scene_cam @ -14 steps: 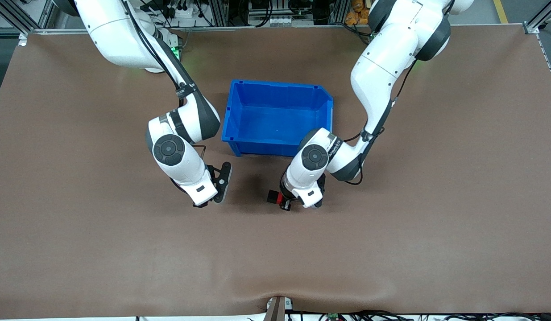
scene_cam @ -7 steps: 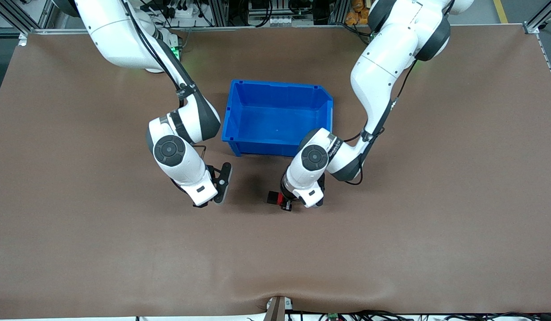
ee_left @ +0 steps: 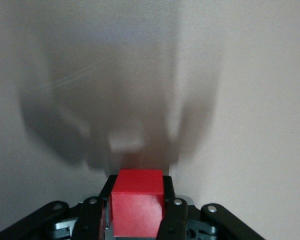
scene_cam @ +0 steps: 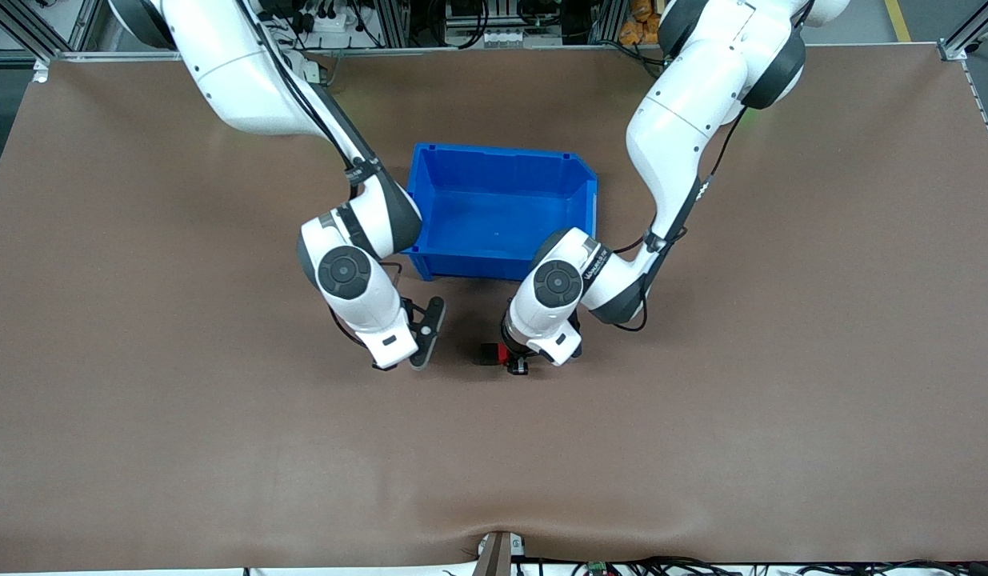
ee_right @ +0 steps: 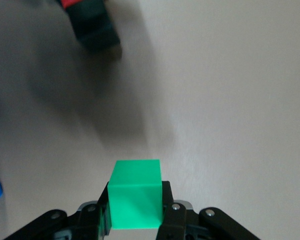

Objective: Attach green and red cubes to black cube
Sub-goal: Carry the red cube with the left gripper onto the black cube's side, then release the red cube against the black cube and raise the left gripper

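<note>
My left gripper (scene_cam: 514, 364) is shut on the red cube (scene_cam: 502, 352), low over the table just in front of the blue bin. The black cube (scene_cam: 488, 354) sits against the red cube's face that is toward the right arm. In the left wrist view the red cube (ee_left: 136, 202) fills the space between the fingers (ee_left: 171, 215), and the black cube is hidden. My right gripper (scene_cam: 386, 364) is over the table beside them, apart from the black cube. In the right wrist view it is shut on the green cube (ee_right: 136, 195), and the black cube (ee_right: 97, 32) shows ahead.
An open blue bin (scene_cam: 478, 268) stands mid-table, farther from the front camera than both grippers, with nothing in it. Brown table surface (scene_cam: 702, 440) stretches around on all sides.
My right arm has moved toward the left arm's end, bringing the green cube closer to the black cube. My left gripper with the red and black cubes has stayed in about the same place.
</note>
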Controlling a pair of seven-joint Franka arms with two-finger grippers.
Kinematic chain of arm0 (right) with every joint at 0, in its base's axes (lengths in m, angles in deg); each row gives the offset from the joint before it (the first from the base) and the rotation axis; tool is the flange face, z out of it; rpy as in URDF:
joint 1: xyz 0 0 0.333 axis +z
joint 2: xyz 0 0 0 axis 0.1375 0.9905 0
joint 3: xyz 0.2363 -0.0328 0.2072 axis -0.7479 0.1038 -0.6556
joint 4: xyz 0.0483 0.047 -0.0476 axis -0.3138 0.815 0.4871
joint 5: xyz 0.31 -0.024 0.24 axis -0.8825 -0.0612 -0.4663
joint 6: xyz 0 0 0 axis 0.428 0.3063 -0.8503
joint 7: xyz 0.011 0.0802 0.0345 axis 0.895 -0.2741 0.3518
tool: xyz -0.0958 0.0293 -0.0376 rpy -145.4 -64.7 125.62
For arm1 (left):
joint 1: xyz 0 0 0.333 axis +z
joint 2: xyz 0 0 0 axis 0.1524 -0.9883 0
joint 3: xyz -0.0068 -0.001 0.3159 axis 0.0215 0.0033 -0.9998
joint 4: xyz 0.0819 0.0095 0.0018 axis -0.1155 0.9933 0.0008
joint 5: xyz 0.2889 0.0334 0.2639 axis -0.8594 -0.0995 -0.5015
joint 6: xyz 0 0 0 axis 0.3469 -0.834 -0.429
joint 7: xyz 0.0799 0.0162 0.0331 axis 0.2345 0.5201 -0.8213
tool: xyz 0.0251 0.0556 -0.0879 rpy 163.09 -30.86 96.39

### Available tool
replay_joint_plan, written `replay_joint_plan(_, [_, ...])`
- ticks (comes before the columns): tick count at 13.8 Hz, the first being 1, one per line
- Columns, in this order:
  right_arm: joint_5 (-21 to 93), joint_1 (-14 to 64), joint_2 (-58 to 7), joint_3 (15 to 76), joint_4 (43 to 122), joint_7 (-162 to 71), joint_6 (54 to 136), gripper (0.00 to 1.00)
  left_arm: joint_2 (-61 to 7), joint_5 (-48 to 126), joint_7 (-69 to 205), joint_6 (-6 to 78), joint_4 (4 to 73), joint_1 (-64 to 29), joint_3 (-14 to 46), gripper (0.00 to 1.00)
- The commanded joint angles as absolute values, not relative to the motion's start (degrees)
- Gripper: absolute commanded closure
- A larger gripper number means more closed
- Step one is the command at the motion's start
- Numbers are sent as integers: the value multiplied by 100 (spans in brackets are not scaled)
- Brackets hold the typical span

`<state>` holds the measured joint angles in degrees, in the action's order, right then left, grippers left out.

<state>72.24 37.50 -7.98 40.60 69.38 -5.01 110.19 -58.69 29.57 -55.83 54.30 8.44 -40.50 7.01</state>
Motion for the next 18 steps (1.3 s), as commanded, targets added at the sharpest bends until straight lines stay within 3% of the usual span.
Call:
replay_joint_plan(1, [7217,3901,-299,4105,6255,-534,10957,100,-6101,3161,-5666,5184,741,-4155,727,61])
replay_joint_plan(2, [7235,3919,-211,4105,6202,-464,10974,100,-6092,3161,-5640,5184,732,-4155,727,25])
replay_joint_plan(3, [7252,3937,-140,4105,6184,-368,11166,100,-6084,3126,-5614,5184,732,-4155,727,0])
replay_joint_plan(8, [7244,4121,44,4105,6184,-314,11519,100,-5497,3064,-5264,4624,732,-4120,744,0])
replay_joint_plan(16, [7235,4235,115,4114,6167,-376,11642,100,-3660,3038,-1656,2225,767,-3146,656,0])
replay_joint_plan(18, [7270,4306,211,4114,6167,-323,12053,100,-3220,3038,-452,1732,767,-2707,656,0])
